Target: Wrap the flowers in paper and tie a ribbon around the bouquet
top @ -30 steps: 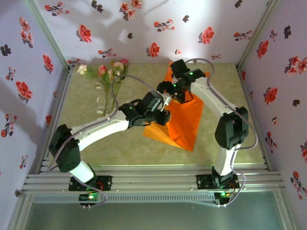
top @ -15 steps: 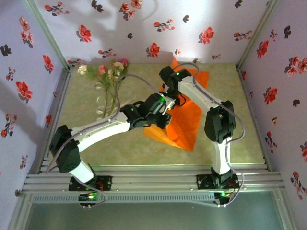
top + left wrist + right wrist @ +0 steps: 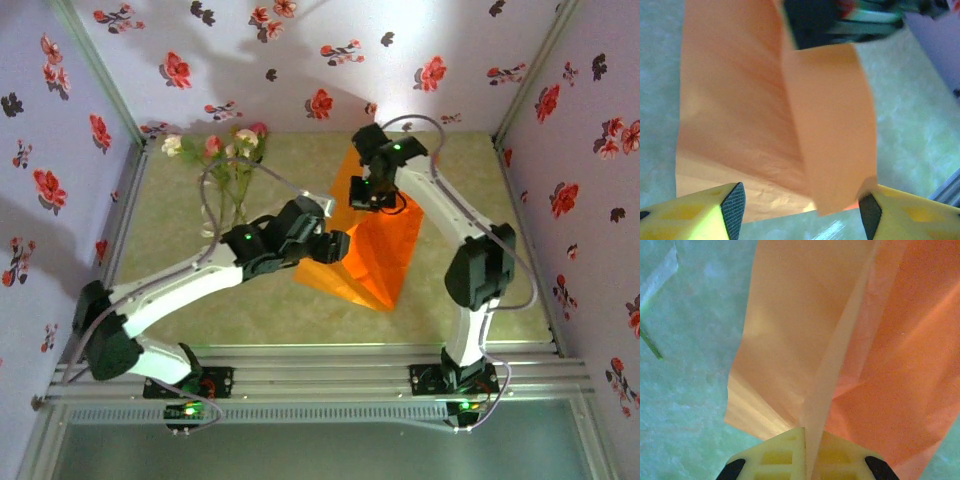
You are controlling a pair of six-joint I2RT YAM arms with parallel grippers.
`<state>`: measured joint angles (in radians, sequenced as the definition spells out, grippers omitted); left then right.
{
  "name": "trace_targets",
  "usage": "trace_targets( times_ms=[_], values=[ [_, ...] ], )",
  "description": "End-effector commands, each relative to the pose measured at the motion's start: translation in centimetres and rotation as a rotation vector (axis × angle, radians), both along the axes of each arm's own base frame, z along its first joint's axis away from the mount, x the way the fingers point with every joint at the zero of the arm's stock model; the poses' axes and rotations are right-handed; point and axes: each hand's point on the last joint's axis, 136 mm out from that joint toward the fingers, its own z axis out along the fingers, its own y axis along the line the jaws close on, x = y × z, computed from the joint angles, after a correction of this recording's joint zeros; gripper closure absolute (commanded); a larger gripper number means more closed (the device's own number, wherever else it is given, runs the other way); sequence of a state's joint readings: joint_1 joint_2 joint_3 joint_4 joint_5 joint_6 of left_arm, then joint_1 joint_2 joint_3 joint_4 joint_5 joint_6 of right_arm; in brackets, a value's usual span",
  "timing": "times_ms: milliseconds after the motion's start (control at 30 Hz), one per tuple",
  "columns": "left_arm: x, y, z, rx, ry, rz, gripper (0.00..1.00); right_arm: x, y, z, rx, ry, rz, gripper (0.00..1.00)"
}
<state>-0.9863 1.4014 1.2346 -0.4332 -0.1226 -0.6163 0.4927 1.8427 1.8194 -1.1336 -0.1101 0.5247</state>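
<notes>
- The paper (image 3: pixel 375 255) lies near the middle of the counter (image 3: pixel 480 200). It is a bright orange sheet, partly folded, with one flap raised off the surface.
- In the left wrist view the paper (image 3: pixel 765 125) shows two overlapping layers, the upper flap running towards the camera.
- The right end effector (image 3: pixel 375 195) is at the paper's far end. In its own view the right end effector (image 3: pixel 804 435) has its fingers pressed together on a raised crease of the paper (image 3: pixel 805 340).
- The left end effector (image 3: pixel 335 245) is at the sheet's left edge. In its own view the left end effector (image 3: pixel 801 205) has its fingers spread wide, clamping nothing.
- The flowers (image 3: pixel 225 150) lie at the counter's far left, heads towards the back wall, well apart from the paper.
- A pale strip of ribbon (image 3: pixel 662 269) lies on the counter left of the paper.
</notes>
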Motion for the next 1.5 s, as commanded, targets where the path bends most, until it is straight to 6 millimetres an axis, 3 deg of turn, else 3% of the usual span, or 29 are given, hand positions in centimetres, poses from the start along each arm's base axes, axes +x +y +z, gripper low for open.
trace_targets(
  times_ms=[0,133,267,433,567,633,767,967,1100,1133,1167,1233,1267,1333,1467],
  values=[
    [1.3,1.7,-0.6,-0.097,0.107,0.175,0.38,0.4,-2.3,2.4,0.052,-0.103,-0.112,1.0],
    [2.2,0.0,-4.9,-0.175,0.39,0.224,0.52,-0.5,-5.0,3.1,0.06,-0.153,-0.204,1.0],
    [2.5,-5.7,-9.5,-0.21,0.656,0.169,0.53,-2.3,-8.0,3.4,0.02,-0.204,-0.284,1.0],
    [3.1,-12.8,-13.1,-0.263,0.816,0.145,0.53,-4.5,-11.1,4.0,0.009,-0.273,-0.351,1.0],
    [3.5,-14.6,-17.6,-0.21,0.893,0.225,0.55,-6.0,-13.0,3.6,-0.019,-0.26,-0.384,1.0],
    [3.7,-13.5,-20.4,-0.15,0.916,0.303,0.57,-6.9,-14.1,3.3,-0.051,-0.248,-0.399,1.0],
    [4.8,-6.9,-24.1,0.077,0.892,0.468,0.58,-8.7,-16.4,2.5,-0.102,-0.216,-0.425,1.0],
    [8.2,3.3,-25.9,0.128,0.879,0.675,0.61,-11.2,-18.1,0.7,-0.16,-0.136,-0.428,1.0],
    [10.9,7.8,-25.3,0.135,0.85,0.735,0.62,-13.4,-18.8,-1.8,-0.204,-0.038,-0.469,1.0],
    [11.5,8.5,-25.0,0.138,0.836,0.742,0.62,-14.0,-19.2,-2.4,-0.221,-0.012,-0.491,0.95],
    [12.1,9.0,-24.7,0.138,0.828,0.747,0.62,-14.8,-19.7,-3.2,-0.248,0.016,-0.512,0.82],
    [12.9,9.6,-24.3,0.133,0.821,0.748,0.62,-15.8,-21.0,-3.6,-0.313,0.03,-0.561,0.48],
    [13.1,9.6,-24.0,0.131,0.815,0.743,0.62,-15.8,-21.6,-3.2,-0.343,0.01,-0.579,0.35],
    [13.4,9.7,-23.6,0.136,0.804,0.736,0.62,-14.9,-22.8,-1.2,-0.386,-0.075,-0.61,0.23],
    [13.2,10.3,-23.0,0.161,0.786,0.743,0.62,-12.4,-25.2,5.0,-0.484,-0.269,-0.672,0.19]
  ],
)
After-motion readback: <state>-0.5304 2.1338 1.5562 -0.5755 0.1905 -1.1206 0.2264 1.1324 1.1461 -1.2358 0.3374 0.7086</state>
